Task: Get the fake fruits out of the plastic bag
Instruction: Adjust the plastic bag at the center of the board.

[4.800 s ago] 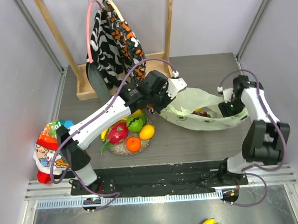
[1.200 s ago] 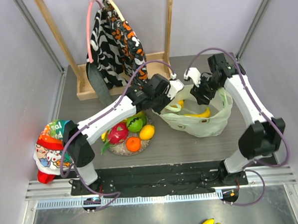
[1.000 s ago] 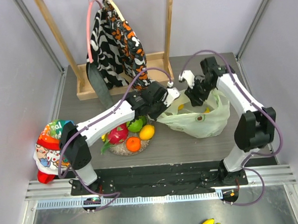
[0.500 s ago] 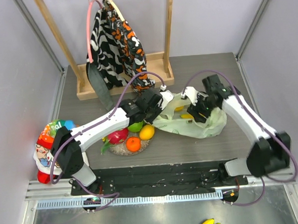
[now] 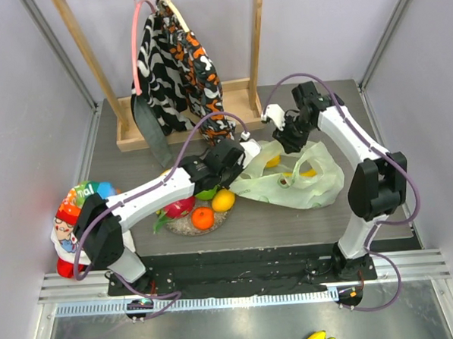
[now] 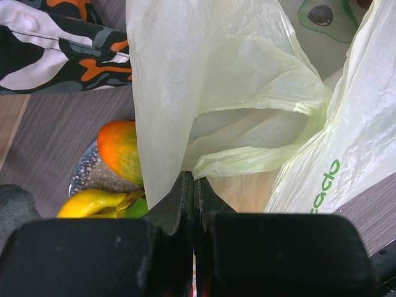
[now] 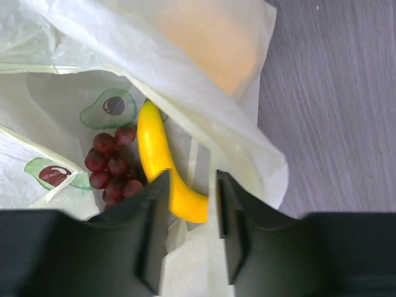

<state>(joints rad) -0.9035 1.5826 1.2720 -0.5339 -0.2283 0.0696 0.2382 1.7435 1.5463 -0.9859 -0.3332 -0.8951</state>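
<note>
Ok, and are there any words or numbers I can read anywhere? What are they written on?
"cado": green letters on the plastic bag, seen in the left wrist view. Any letters before them do not show.
Colourful figure at the table's left edge: it has some lettering near its top, too small and blurred to read.
Nothing else can be read, and there are no numbers.

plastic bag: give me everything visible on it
The plastic bag is thin, crinkly, pale-green translucent film with avocado prints and green lettering. It lies slumped on the grey table right of the fruit pile, mouth open. The left pincer is shut on a fold of its film; the right pincer is closing over the banana and grapes inside.
</note>
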